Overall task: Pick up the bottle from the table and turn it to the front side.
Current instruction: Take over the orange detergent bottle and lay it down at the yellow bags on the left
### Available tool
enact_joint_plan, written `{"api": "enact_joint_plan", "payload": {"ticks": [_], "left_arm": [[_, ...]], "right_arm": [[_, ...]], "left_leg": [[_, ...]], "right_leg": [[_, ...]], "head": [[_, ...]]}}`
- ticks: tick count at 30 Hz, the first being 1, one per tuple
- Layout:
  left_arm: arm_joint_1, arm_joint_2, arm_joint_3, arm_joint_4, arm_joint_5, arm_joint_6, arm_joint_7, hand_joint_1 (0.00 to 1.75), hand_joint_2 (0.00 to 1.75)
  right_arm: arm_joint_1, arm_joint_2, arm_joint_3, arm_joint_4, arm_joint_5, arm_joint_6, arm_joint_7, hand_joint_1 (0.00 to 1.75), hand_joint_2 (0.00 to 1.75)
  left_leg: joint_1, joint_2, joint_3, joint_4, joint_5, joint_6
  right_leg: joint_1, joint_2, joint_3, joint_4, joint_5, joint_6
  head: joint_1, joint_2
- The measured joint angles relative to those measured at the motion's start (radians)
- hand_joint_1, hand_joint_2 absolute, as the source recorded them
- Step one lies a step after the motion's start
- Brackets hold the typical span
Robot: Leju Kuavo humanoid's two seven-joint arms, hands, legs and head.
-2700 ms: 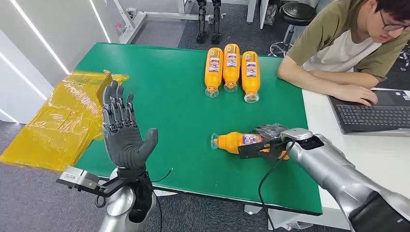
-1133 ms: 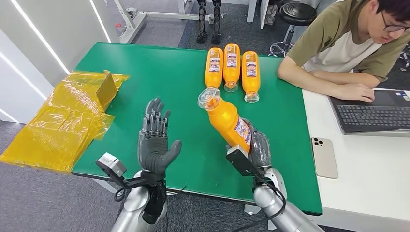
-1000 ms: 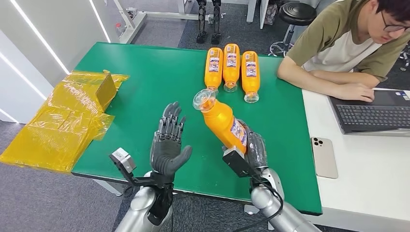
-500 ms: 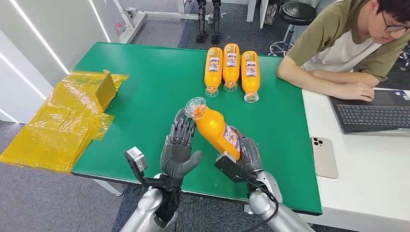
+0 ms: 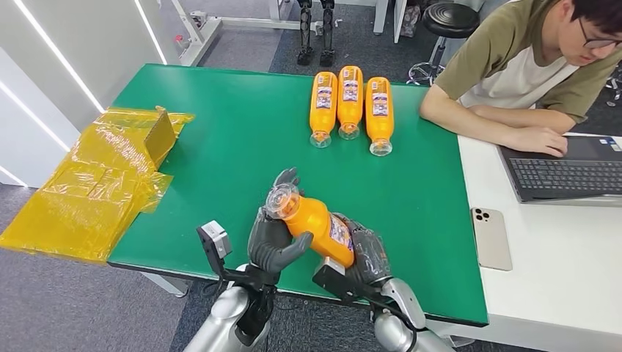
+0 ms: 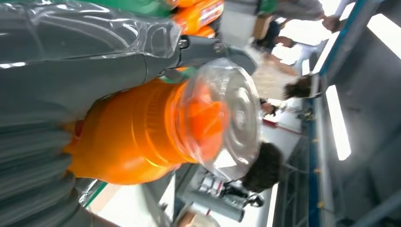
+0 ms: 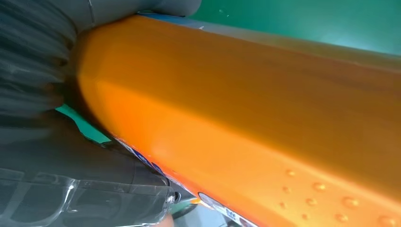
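An orange bottle [image 5: 314,224] with a clear cap [image 5: 282,200] is lifted above the near edge of the green table [image 5: 220,139], tilted with its cap up and to the left. My right hand [image 5: 363,253] grips its lower body, label facing right. My left hand [image 5: 273,238] cradles the bottle's neck end, thumb across its front. In the left wrist view the cap [image 6: 236,118] and orange shoulder [image 6: 137,137] lie against my left hand [image 6: 56,85]. The right wrist view has the orange body [image 7: 260,123] pressed against my right hand [image 7: 42,94].
Three more orange bottles [image 5: 350,101] lie side by side at the table's far side. Yellow plastic wrapping [image 5: 95,183] drapes over the left edge. A person [image 5: 528,66] sits at the right by a laptop [image 5: 565,172]; a phone [image 5: 492,238] lies on the white desk.
My right hand lifted the bottle off the table and brought it left toward me. My left hand moved right and came to cradle the bottle's neck end.
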Motion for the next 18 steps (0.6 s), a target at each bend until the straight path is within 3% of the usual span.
{"api": "enact_joint_plan", "payload": {"ticks": [7,15,16,18], "left_arm": [[-0.003,-0.001,-0.01,0.003,-0.006,0.0,0.002,0.0,1.75],[-0.005,-0.001,-0.014,0.012,-0.006,0.007,0.002,0.0,1.75],[-0.005,-0.001,-0.014,0.014,-0.007,0.009,0.001,0.06,1.75],[-0.006,-0.001,-0.014,0.017,-0.011,0.011,-0.003,0.93,1.75]], "right_arm": [[0.041,0.001,-0.013,-0.057,-0.003,-0.078,0.001,1.75,1.75],[0.05,0.001,-0.018,-0.066,0.026,-0.028,0.019,1.75,1.75],[0.05,0.001,-0.019,-0.066,0.032,-0.019,0.024,1.75,1.75],[0.049,0.0,-0.019,-0.066,0.046,-0.001,0.032,1.75,1.75]], "left_leg": [[0.0,0.0,0.0,0.0,0.0,0.0],[0.0,0.001,0.0,0.0,0.0,0.0],[0.0,0.001,0.0,0.0,0.0,0.0],[0.0,0.001,0.0,0.0,0.0,0.0]], "right_leg": [[0.0,0.0,0.0,0.0,0.0,0.0],[0.0,0.001,0.0,0.0,0.0,0.0],[0.0,0.001,0.0,0.0,0.0,0.0],[0.0,0.001,0.0,0.0,0.0,0.0]], "head": [[0.0,0.0],[0.0,0.0],[0.0,0.0],[0.0,0.0]]}}
